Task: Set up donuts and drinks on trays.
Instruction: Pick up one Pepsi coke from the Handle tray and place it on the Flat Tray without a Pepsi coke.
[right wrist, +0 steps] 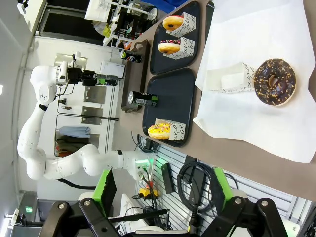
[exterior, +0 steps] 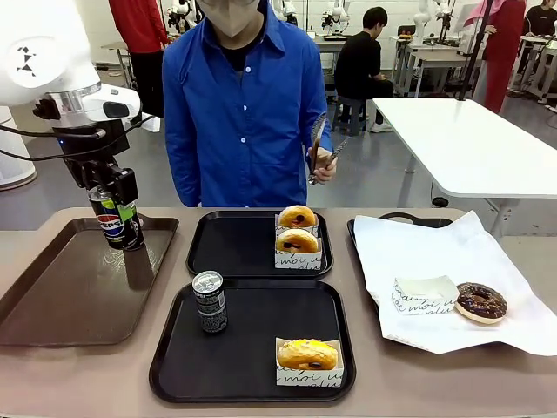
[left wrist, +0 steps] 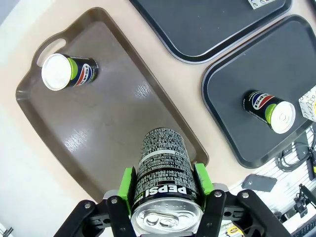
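Note:
My left gripper point(exterior: 111, 202) is shut on a Pepsi can point(left wrist: 163, 180), holding it upright over the brown tray point(exterior: 61, 296). A second can point(left wrist: 69, 73) stands on that tray near its handle. The near black tray point(exterior: 252, 361) carries a can point(exterior: 210, 301) and a yellow glazed donut point(exterior: 306, 354) in its sleeve. Two sleeved donuts point(exterior: 297, 229) sit at the right end of the far black tray point(exterior: 226, 252). A chocolate donut point(exterior: 481, 302) lies on white paper beside an empty sleeve point(exterior: 423, 294). My right gripper point(right wrist: 163, 190) is open, high above the table's right side.
A person in a blue shirt stands at the far side holding tongs point(exterior: 318, 148) in one hand. The white paper point(exterior: 418, 252) covers another tray at the right. A white table point(exterior: 470, 139) stands behind on the right.

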